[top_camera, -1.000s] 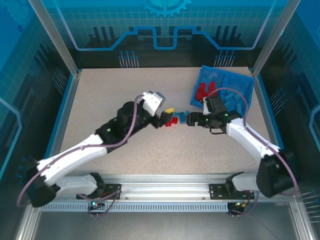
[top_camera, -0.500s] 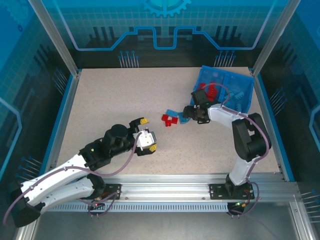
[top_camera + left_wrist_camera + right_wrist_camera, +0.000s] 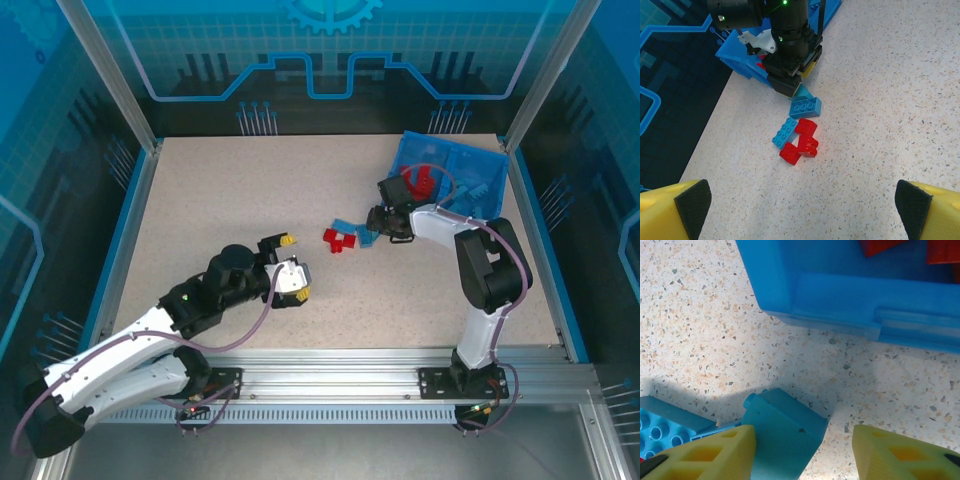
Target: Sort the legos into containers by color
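Observation:
A small pile of legos lies mid-table: red bricks (image 3: 340, 240) (image 3: 802, 142) and light blue bricks (image 3: 345, 222) (image 3: 785, 132). The blue two-compartment tray (image 3: 452, 148) (image 3: 840, 295) stands at the back right, with red bricks (image 3: 420, 180) in its left half and blue ones (image 3: 475, 190) in its right. My right gripper (image 3: 382, 222) (image 3: 805, 455) is low between pile and tray, open around a tilted blue brick (image 3: 782, 437) (image 3: 805, 106). The brick touches the left fingertip (image 3: 705, 455), and a gap remains at the right one. My left gripper (image 3: 292, 278) (image 3: 802, 210) hovers open and empty, near and left of the pile.
The tray's near wall is just beyond my right fingertips. A glass enclosure and metal frame (image 3: 130, 100) surround the speckled table (image 3: 220, 190). The right gripper's body (image 3: 790, 50) hangs over the far side of the pile in the left wrist view.
My left gripper pulled back from the pile toward the near left and opened wide. My right arm folded upright, and its jaws have narrowed around the blue brick beside the tray.

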Action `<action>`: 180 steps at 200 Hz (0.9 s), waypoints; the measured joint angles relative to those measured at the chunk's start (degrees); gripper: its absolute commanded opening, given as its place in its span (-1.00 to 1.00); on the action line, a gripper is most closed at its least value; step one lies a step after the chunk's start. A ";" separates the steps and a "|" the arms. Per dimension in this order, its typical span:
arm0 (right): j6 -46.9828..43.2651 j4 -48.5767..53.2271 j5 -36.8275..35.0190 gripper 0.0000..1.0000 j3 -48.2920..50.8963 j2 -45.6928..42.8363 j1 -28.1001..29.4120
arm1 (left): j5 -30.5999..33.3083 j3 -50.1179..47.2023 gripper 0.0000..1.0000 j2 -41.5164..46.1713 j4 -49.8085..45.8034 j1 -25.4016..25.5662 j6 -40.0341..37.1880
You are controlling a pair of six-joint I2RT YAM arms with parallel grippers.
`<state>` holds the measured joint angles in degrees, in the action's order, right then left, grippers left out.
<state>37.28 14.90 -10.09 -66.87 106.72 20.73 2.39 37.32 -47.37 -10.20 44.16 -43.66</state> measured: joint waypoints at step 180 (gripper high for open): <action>-1.29 -0.81 -0.13 -0.08 -0.33 1.70 1.01 | -4.00 0.00 0.97 -0.20 0.15 -1.68 0.20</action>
<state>35.99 14.09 -10.22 -67.20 108.42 21.74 -1.61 37.32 -47.57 -10.04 42.48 -43.46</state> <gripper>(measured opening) 0.504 0.987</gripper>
